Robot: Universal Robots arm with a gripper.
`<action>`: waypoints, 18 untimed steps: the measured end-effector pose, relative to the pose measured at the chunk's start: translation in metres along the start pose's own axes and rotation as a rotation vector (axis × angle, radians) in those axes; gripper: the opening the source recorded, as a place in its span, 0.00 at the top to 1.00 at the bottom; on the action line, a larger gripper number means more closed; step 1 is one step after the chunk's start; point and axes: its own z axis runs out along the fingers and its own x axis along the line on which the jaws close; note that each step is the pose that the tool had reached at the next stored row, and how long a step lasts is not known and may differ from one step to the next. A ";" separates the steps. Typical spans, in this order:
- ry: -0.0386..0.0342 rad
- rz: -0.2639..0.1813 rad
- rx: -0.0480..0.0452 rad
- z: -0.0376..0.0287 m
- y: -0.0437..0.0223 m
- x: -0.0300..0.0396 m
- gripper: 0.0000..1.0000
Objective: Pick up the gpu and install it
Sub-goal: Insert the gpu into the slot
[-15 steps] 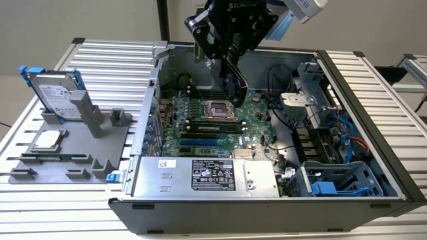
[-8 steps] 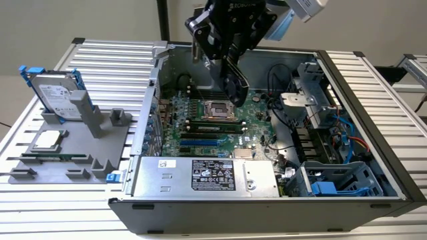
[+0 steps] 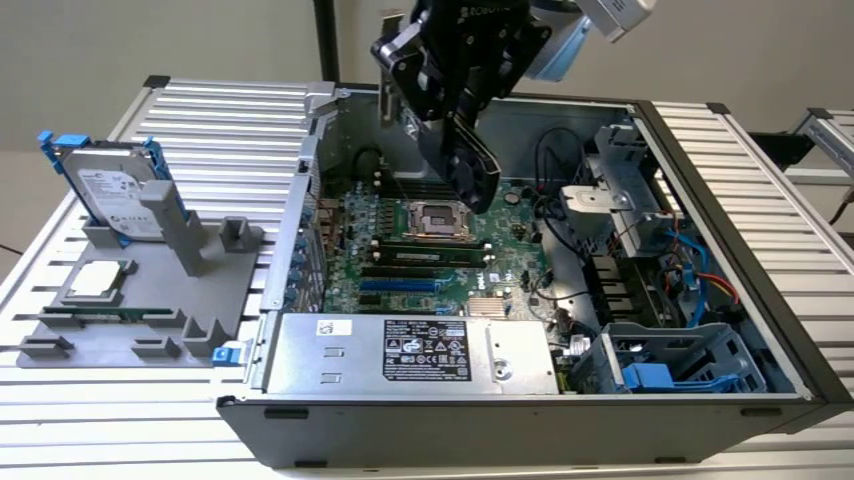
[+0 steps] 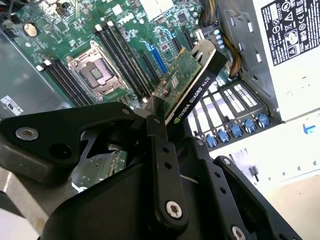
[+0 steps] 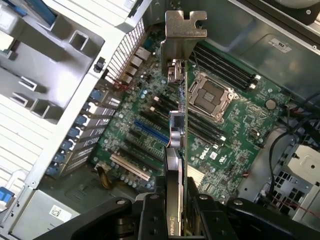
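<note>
Claw [image 3: 447, 112] is pinching the gpu [image 3: 470, 165] around its middle. The card touches nothing else and hangs over the open case [image 3: 534, 430], above the motherboard [image 3: 350, 270] and well apart from it. Long axis runs across the claw: sloping in the exterior view, fan end down. In the first wrist view the gpu [image 5: 178, 140] is edge-on, with the silver bracket [image 5: 185, 27] at the far end and the claw [image 5: 176, 205] around the middle. In the second wrist view the gpu [image 4: 192, 82] points fan-end-first toward the rear slot covers [image 4: 240, 97] with their blue clips. Key relation, my read: the blue slot [image 5: 150, 132] lies below and a bit to one side of the card edge. The card's line crosses it at an angle rather than running along it, so it's not lined up or level yet. Near the path: processor socket [image 5: 210, 97] and memory slots [image 5: 227, 65] beside the card line, black cables [image 3: 550, 160] toward the exterior view's right, power supply [image 3: 414, 350] along the near wall. Outside the case, on the tabletop [image 3: 214, 110] at the exterior view's left, a grey fixture [image 3: 147, 300] carries the hard drive [image 3: 114, 190] and processor chip [image 3: 96, 282]. Neither is in the way.
</note>
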 end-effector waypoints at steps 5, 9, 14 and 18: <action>0.0015 -0.031 -0.0002 0.0000 0.0000 0.0000 1.00; 0.0028 -0.055 -0.0004 0.0000 0.0000 0.0000 1.00; 0.0043 -0.086 -0.0006 0.0000 0.0000 0.0000 1.00; 0.0055 -0.111 -0.0008 0.0000 0.0000 0.0000 1.00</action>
